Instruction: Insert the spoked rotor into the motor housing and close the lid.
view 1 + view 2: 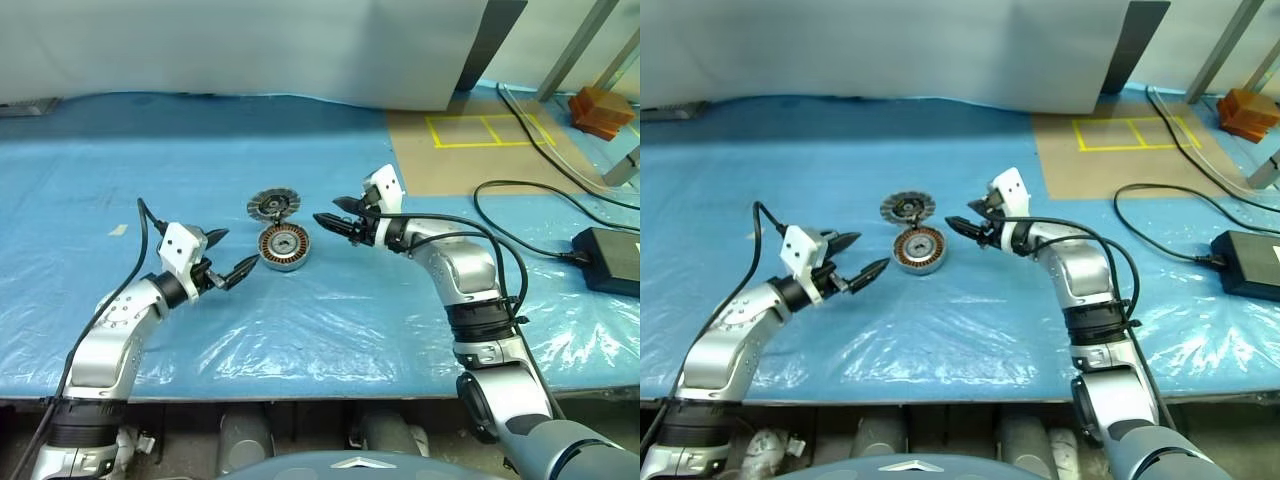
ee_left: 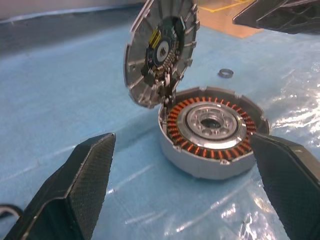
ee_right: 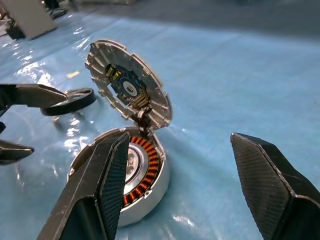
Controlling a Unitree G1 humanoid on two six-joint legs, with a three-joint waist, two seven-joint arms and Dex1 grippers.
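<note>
The motor housing (image 1: 284, 247) sits on the blue sheet at the middle of the table, its copper windings (image 2: 202, 146) ringing a metal hub. Its lid (image 1: 272, 206) stands hinged open at the far side, a circuit board on its inner face (image 2: 161, 50). My left gripper (image 1: 238, 250) is open just left of the housing, pointing at it and holding nothing. On the right of the housing my right gripper (image 1: 328, 212) is also open and apart from it, aimed toward the lid. The spoked rotor is out of view.
A small ring (image 2: 226, 73) lies on the sheet beyond the housing. A black power brick (image 1: 608, 258) and cables (image 1: 520, 195) lie at the right. Beyond the left fingers is a dark loop (image 3: 70, 101) that I cannot identify. The table's front edge runs close to me.
</note>
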